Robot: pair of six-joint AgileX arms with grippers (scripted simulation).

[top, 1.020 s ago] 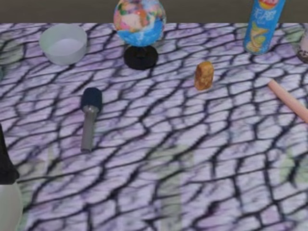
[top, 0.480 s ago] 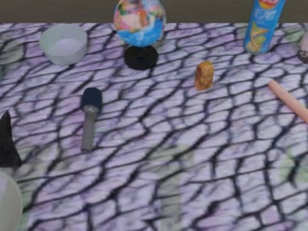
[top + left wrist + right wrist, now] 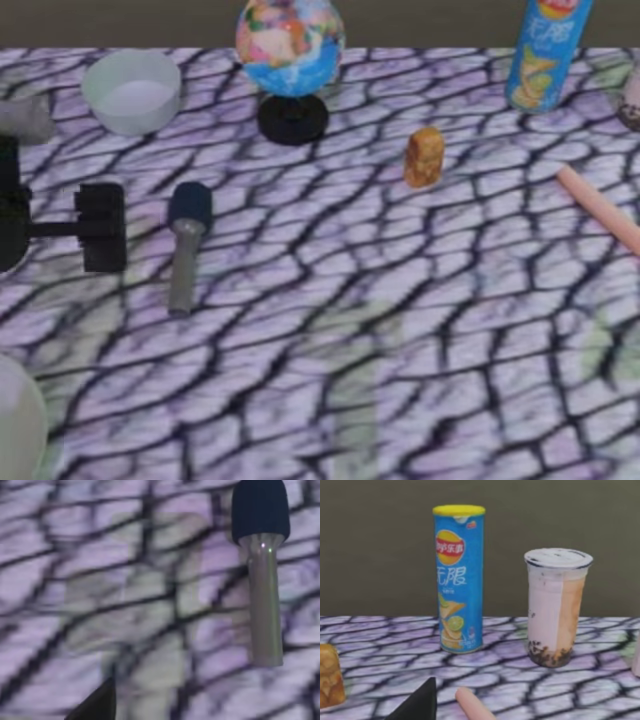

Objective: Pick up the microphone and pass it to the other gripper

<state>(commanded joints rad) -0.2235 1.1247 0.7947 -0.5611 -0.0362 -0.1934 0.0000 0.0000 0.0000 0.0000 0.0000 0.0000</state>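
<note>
The microphone (image 3: 184,250) lies flat on the left part of the table, its dark rounded head (image 3: 190,207) toward the back and its grey handle toward the front. The left wrist view also shows the microphone (image 3: 263,595), lying alone on the patterned cloth. My left gripper (image 3: 103,228) hangs open just left of the head, apart from it, holding nothing. One dark fingertip (image 3: 97,707) shows in its wrist view. My right gripper is outside the top view. Its wrist view shows one dark fingertip (image 3: 417,705), held wide and empty.
A white bowl (image 3: 132,90) and a globe (image 3: 290,60) stand behind the microphone. Toward the right are an orange-brown figurine (image 3: 424,156), a blue chips can (image 3: 545,55), a pink rod (image 3: 600,208) and a bubble tea cup (image 3: 555,607).
My left arm has swung in from the table's lower left corner and now hangs beside the microphone's head. The microphone has not moved.
</note>
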